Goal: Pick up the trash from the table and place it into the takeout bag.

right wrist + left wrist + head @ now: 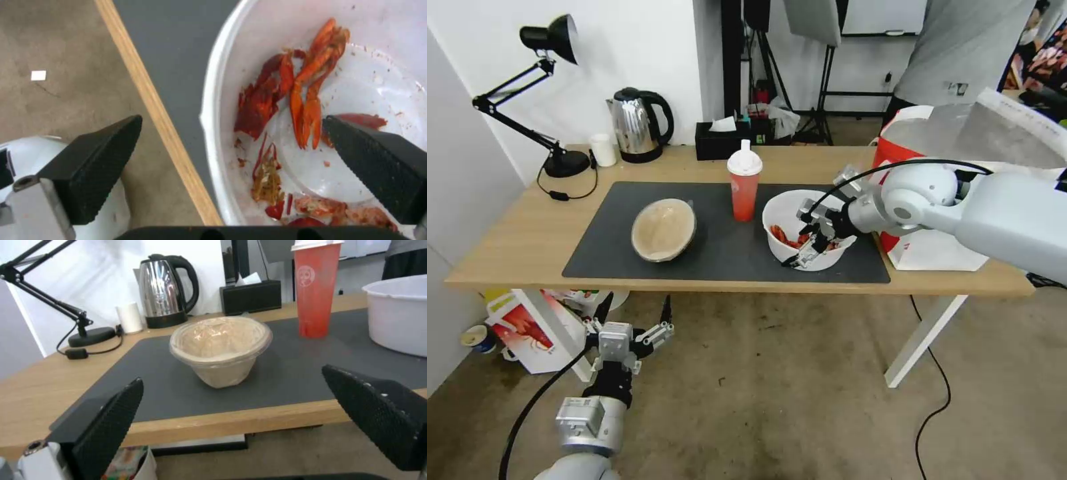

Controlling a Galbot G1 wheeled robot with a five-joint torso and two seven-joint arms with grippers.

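White bowl (800, 230), red cup (744, 181) and tan bowl (664, 229) all sit on the bench (527, 233); nothing is bagged. Right claw (809, 248), apart, straddles the white bowl's near rim; bag (934, 193) waits far right. Left claw (630, 333) hangs apart below the bench.

Light-wood bench (527, 247) on white legs, bearing a dark grey mat (727, 257). On the mat, from the robot's left to right: tan lidded bowl (664, 229), tilted; red cup (744, 187) with white spouted lid, upright; wide white bowl (787, 207) holding red food scraps. Directly on the wood along the far edge: black desk lamp (564, 162), small white cup (604, 149), steel kettle (637, 125), black tissue box (720, 140). At the right end: the takeout bag (934, 257).
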